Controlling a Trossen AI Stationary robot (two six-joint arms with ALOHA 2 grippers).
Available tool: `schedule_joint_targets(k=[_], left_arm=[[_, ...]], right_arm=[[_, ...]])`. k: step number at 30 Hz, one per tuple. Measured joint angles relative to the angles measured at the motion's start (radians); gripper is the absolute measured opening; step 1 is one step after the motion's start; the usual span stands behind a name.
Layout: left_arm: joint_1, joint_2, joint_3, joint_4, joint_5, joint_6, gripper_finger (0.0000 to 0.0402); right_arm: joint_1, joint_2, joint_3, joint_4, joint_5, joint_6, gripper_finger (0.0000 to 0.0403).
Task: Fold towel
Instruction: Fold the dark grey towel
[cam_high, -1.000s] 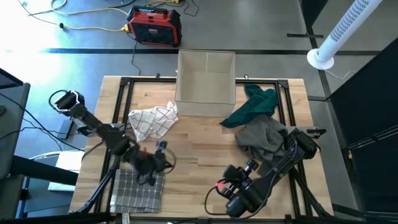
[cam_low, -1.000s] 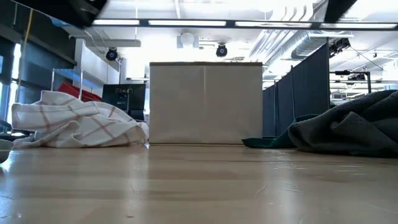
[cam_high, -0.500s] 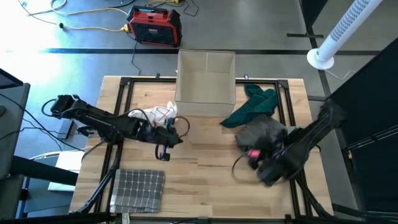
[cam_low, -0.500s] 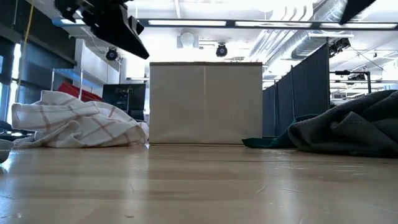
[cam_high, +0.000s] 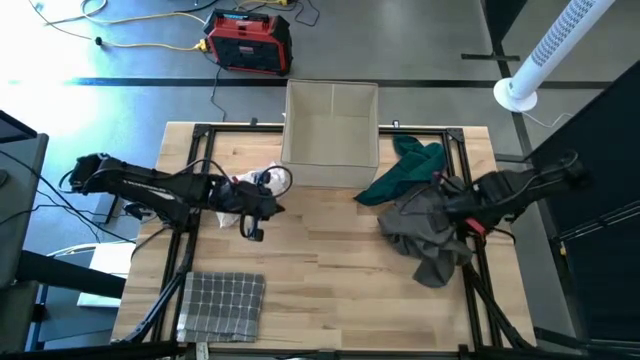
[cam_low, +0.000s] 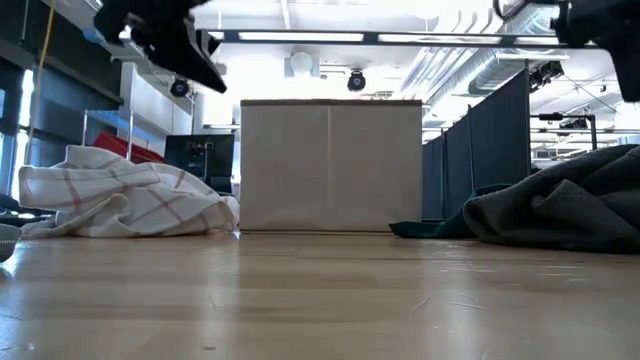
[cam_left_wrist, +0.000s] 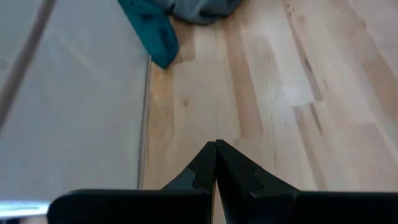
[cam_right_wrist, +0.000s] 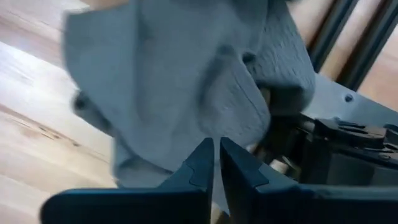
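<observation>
Hovering clenched, left tool (cam_high: 255, 212) by white towel (cam_low: 125, 200); right tool (cam_high: 447, 211), slightly parted, over grey towel (cam_high: 425, 228), box (cam_high: 331, 134) at 12 o'clock

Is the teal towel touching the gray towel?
Touching: the high view shows the teal towel lying against the gray towel, with no wood between them.

My left gripper (cam_left_wrist: 215, 144), fingertips pressed together with nothing between them, is held above the table on an outstretched arm. My right gripper (cam_right_wrist: 216, 142) hangs on a bent arm, its fingers (cam_right_wrist: 202, 163) a narrow slit apart, empty.
</observation>
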Motion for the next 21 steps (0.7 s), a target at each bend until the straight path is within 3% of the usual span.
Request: schedule_joint_targets(k=[4, 8, 21], left_arm=[[0.047, -0.011, -0.063, 0.045, 0.059, 0.009, 0.0000], [0.084, -0.011, -0.110, 0.110, 0.142, 0.028, 0.0000], [0.112, -0.009, -0.127, 0.148, 0.260, 0.078, 0.0000]], right_arm=[[-0.149, 0.022, -0.072, 0.000, -0.074, -0.240, 0.0082], [-0.280, 0.072, -0.123, 0.000, -0.085, -0.471, 0.0126], [-0.639, 0.207, -0.141, 0.135, -0.160, -0.862, 0.0193]])
